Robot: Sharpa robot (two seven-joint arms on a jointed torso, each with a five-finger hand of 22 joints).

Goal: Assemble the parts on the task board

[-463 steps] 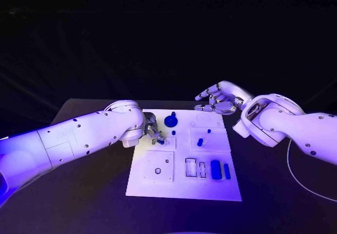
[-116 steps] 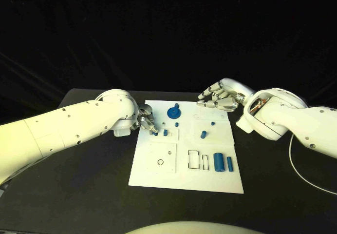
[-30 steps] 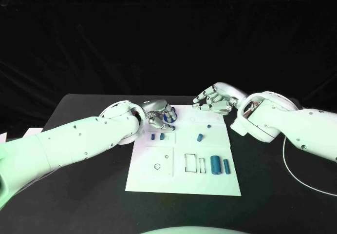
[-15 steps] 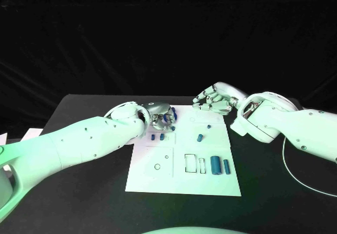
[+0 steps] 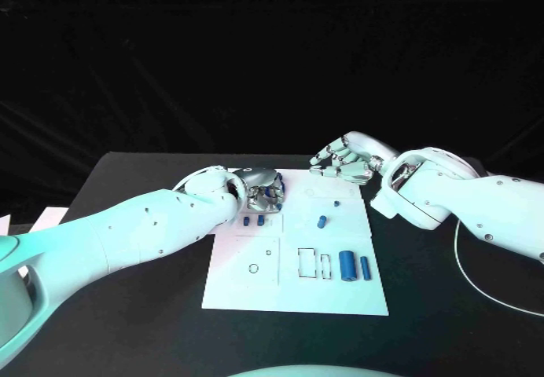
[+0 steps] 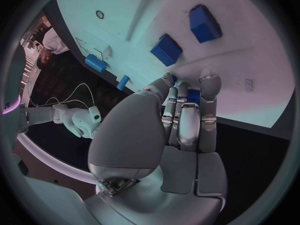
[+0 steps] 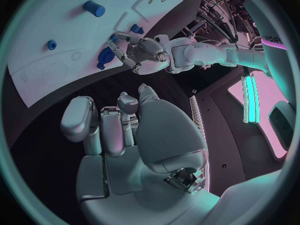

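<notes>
The white task board lies mid-table. My left hand is at its far left corner, fingers curled around the round blue part, also seen as the blue disc under my left hand. Two small blue blocks stand just nearer on the board, seen close as blocks. A blue peg stands mid-board. A thick blue cylinder and a thin one lie near the right edge. My right hand hovers beyond the far edge, fingers loosely bent, holding nothing.
Empty outlined slots and a small ring hole mark the board's near half. Black table surrounds the board. A white cable trails along my right arm.
My left hand has moved from beside the two small blocks towards the board's far corner and opened its fingers slightly over the round blue part. The right hand has stayed in place.
</notes>
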